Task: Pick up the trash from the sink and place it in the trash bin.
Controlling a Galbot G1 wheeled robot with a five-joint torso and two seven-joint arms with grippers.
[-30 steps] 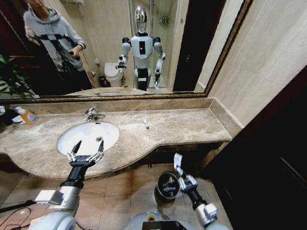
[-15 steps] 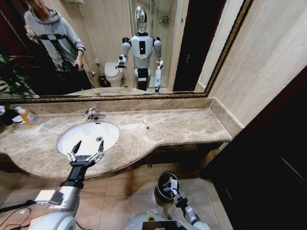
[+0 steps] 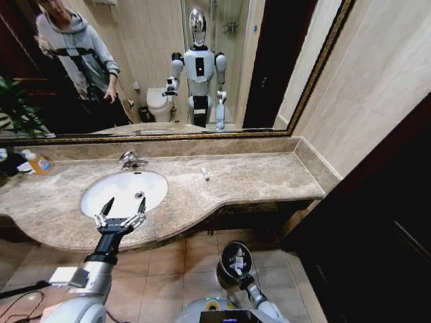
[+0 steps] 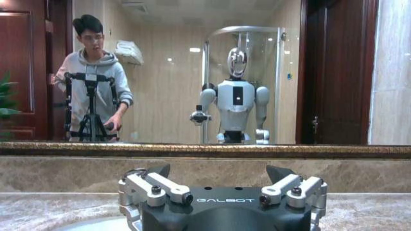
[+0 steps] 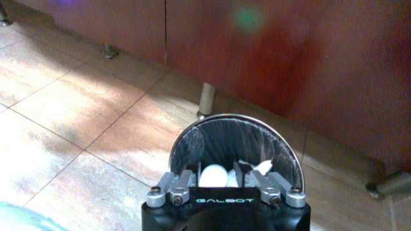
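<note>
Over the small round black trash bin (image 5: 234,144), a white item (image 5: 214,175) was being released from the right end effector (image 5: 218,179); an off-centre release could be judged to strike the rim.

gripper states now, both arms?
Left gripper: open, empty, over the sink's front rim.
Right gripper: partly open and opening over the trash bin.

One sink (image 3: 101,202) is seen set into one tabletop (image 3: 256,180), with one faucet (image 3: 128,160) behind it. One small white item (image 3: 204,173) is counted on the tabletop, and one bottle of orange liquid (image 3: 37,163) near the tabletop's far left end. One trash bin (image 3: 229,259) is seen on the floor. Two hands are counted: the left hand (image 3: 120,217), and the right hand (image 5: 224,179), which is opening over the trash bin.
</note>
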